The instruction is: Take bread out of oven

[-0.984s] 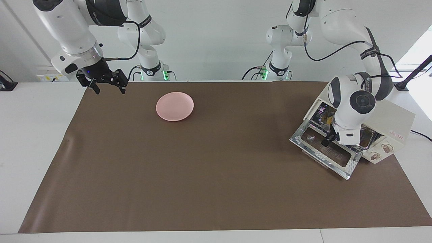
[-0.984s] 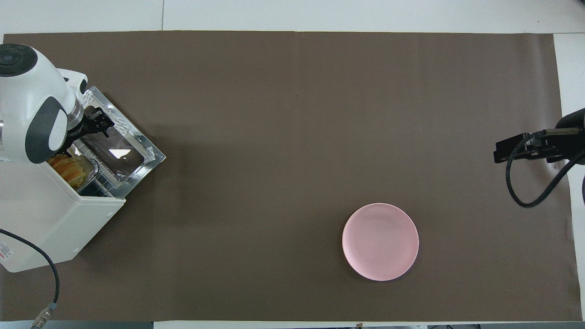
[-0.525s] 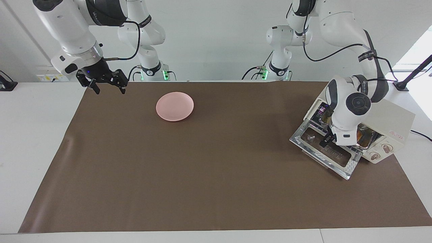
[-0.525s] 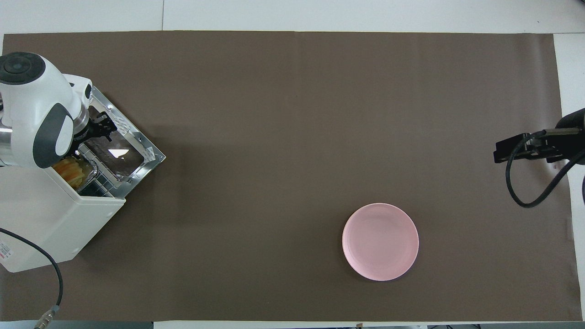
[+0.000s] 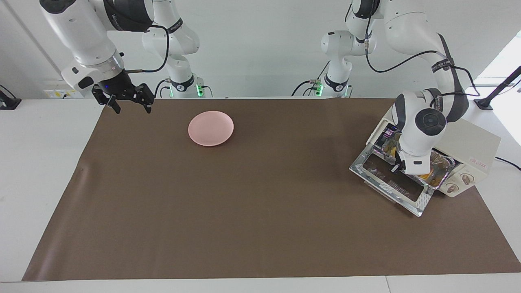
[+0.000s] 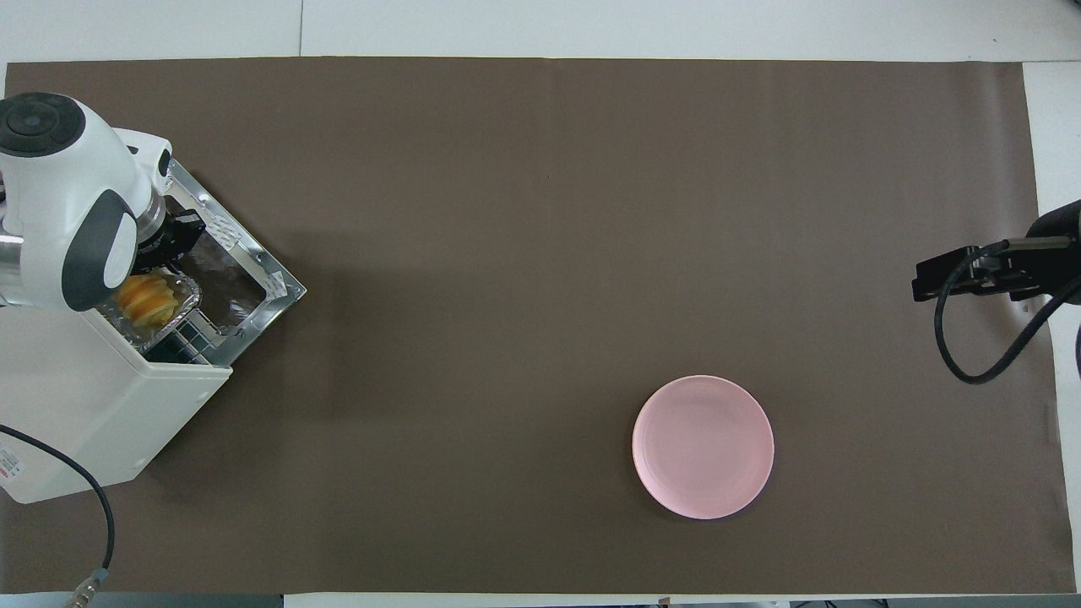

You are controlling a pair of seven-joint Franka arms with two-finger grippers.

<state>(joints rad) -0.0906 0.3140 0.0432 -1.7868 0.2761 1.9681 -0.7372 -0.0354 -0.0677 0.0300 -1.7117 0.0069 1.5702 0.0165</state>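
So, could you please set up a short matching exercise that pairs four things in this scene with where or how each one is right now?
Things:
1. bread
2. pink plate
3. oven door
4. right gripper

States:
a. folded down, open
b. bare, on the brown mat
c. open, waiting in the air over the mat's edge
d. in a foil tray at the oven's mouth

Pairs: 1-d, 2-b, 3-a, 4-c

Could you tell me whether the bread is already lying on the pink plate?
No, the bread sits in the foil tray at the oven mouth; the pink plate holds nothing.
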